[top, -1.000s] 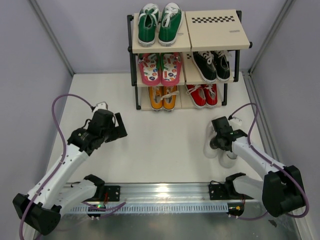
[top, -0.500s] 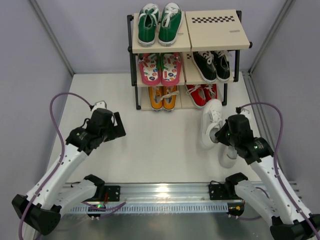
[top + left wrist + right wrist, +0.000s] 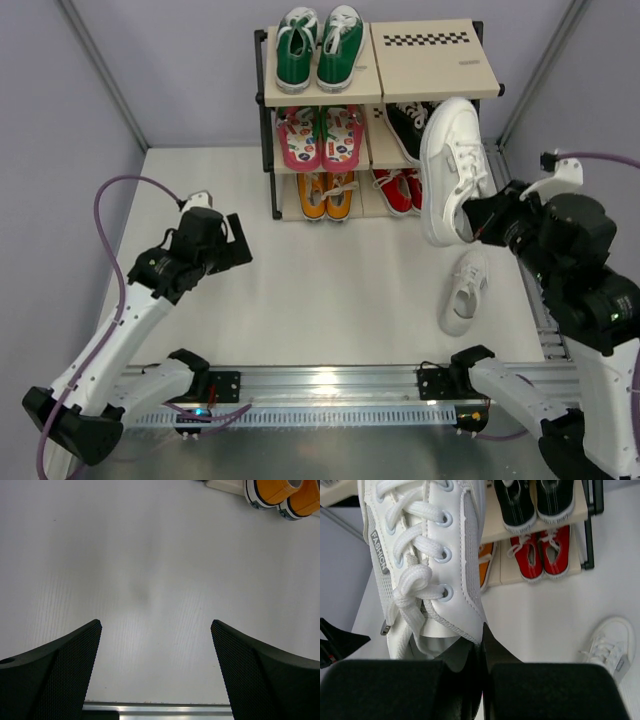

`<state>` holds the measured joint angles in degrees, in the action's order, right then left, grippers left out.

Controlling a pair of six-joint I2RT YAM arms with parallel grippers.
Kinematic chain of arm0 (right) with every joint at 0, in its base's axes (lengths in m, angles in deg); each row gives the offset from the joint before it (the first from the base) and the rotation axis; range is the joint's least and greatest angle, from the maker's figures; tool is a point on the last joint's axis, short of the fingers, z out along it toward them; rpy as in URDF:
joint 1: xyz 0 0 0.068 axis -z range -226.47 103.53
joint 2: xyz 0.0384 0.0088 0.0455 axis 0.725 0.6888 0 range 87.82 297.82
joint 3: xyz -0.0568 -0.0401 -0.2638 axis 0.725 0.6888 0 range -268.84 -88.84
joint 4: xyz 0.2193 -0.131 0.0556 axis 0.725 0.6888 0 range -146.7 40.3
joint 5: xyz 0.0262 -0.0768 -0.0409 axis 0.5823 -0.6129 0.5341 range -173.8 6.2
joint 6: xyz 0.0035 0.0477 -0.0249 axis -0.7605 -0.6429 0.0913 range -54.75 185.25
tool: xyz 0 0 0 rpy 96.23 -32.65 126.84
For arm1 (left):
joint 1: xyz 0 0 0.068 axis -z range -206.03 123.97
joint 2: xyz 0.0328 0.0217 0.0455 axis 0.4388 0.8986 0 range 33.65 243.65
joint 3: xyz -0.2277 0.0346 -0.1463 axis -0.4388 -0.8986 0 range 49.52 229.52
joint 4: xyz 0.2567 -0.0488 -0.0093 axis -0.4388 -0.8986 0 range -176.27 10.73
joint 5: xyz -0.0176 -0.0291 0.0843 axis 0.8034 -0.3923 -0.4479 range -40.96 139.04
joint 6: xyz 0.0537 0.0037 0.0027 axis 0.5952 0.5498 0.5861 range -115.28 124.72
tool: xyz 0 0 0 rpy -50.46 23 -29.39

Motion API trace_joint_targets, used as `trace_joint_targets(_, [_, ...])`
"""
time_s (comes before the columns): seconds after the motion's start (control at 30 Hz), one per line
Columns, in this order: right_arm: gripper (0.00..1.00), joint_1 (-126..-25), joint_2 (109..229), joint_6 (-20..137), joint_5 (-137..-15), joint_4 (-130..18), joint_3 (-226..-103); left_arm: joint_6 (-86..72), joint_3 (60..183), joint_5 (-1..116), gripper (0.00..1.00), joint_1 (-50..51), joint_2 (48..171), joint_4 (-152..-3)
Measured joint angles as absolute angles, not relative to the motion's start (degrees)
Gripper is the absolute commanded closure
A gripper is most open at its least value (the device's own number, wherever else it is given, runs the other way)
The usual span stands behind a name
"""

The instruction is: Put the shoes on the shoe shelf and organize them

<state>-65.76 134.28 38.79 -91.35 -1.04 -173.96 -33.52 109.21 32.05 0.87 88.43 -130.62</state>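
Right gripper [image 3: 478,222] pinching white sneaker [image 3: 447,165] at collar, holding it aloft beside shoe shelf [image 3: 376,140]; left gripper [image 3: 235,250] hanging wide, empty. Next likely needing level set-down on top board [image 3: 432,62].

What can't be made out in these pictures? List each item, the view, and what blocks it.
- Black sneakers, top view: mostly behind the lifted white sneaker.
- Red sneakers, top view: right shoe partly behind the same sneaker.
- Orange sneakers, left wrist view: only heels, cut by the top edge.

White arms [image 3: 118,335], black joints [image 3: 192,252], purple cables [image 3: 97,213]
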Motion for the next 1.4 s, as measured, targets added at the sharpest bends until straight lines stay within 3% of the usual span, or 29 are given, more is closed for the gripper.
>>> trace_joint_targets(0.27, [0.97, -65.8, 160.0, 50.5, -92.1, -2.6, -210.4, -31.0, 114.1, 30.9, 0.06, 0.9, 93.0, -130.3])
trace_joint_targets(0.4, [0.97, -65.8, 170.1, 54.5, -93.6, -6.9, -220.3, -29.3, 116.4, 29.3, 0.06, 0.8, 93.5, -129.4])
trace_joint_targets(0.87, [0.97, -63.2, 182.5, 59.0, -95.7, -23.7, -228.1, -27.3, 119.7, 28.6, 0.06, 0.8, 96.3, -126.9])
trace_joint_targets(1.4, [0.97, -60.1, 190.5, 49.3, -94.2, -22.0, -228.2, -28.1, 118.2, 28.0, 0.06, 0.8, 94.7, -126.7])
